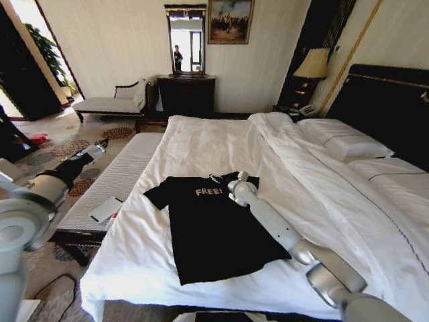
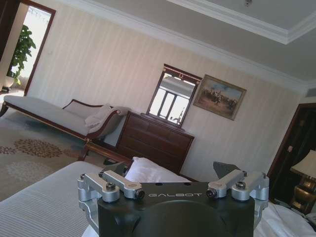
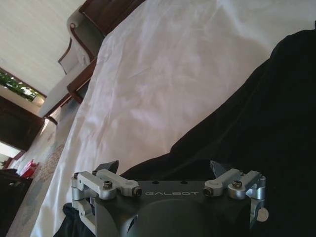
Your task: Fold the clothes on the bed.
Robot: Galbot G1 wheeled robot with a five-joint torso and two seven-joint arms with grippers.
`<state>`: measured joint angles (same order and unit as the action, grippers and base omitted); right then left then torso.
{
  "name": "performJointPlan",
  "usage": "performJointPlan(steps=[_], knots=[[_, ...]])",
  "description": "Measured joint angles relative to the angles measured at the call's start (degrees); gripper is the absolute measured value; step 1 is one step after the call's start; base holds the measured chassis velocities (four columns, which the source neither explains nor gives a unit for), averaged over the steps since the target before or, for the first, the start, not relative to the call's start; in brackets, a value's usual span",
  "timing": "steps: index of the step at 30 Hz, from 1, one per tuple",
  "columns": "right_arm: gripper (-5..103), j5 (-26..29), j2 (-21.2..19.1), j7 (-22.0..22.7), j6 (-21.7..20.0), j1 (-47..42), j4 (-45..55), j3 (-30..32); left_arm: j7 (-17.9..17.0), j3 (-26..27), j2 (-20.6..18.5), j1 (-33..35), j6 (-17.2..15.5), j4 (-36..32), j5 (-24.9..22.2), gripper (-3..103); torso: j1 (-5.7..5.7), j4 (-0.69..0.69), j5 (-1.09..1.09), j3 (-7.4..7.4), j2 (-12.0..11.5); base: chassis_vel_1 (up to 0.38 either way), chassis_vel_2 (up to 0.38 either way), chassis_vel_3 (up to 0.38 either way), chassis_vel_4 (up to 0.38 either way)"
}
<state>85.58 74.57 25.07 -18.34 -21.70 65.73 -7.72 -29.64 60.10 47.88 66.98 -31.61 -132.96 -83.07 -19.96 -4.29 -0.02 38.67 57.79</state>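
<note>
- The T-shirt (image 1: 214, 235) is showing black with white "FREE!" lettering.
- The duvet (image 1: 221, 147) is showing plain white.
- The headboard (image 1: 389, 107) is showing dark.
- The carpet (image 1: 74, 151) is showing round patterned medallions.

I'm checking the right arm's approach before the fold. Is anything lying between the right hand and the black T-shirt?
Nothing visible. The right hand is already at the T-shirt, over its collar end beside the lettering, with open fingers and only black cloth and white sheet of the bed beneath. The left hand is off to the side, over the bench.
</note>
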Motion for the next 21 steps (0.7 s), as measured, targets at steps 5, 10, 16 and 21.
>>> performJointPlan(steps=[5,10,16,21], knots=[[100,-4.3,2.5,0.0,0.0,1.6,-6.8,0.8,-0.1,0.3,-0.5,-0.3,0.0,0.0,-0.4,100,-0.01,-0.03,0.01,0.01,0.0,0.0,0.0,0.0,0.0],[100,-6.0,2.9,-0.5,0.0,2.5,-9.8,1.1,-0.1,0.1,-0.3,-0.7,0.0,0.3,-0.5,100,0.0,-0.04,0.01,0.01,0.0,0.0,0.0,0.0,0.0],[100,-6.6,4.4,-3.3,0.6,6.0,-14.1,1.1,-0.1,-0.3,-0.1,-0.9,0.1,0.6,-0.3,100,-0.01,-0.02,0.01,0.01,0.0,0.0,0.0,0.0,0.0],[100,-7.0,6.6,-5.5,0.9,9.3,-18.3,0.7,-0.2,0.4,-0.5,-0.6,0.1,0.4,-0.4,100,-0.01,-0.02,0.01,0.01,0.0,0.0,0.0,0.0,0.0]])
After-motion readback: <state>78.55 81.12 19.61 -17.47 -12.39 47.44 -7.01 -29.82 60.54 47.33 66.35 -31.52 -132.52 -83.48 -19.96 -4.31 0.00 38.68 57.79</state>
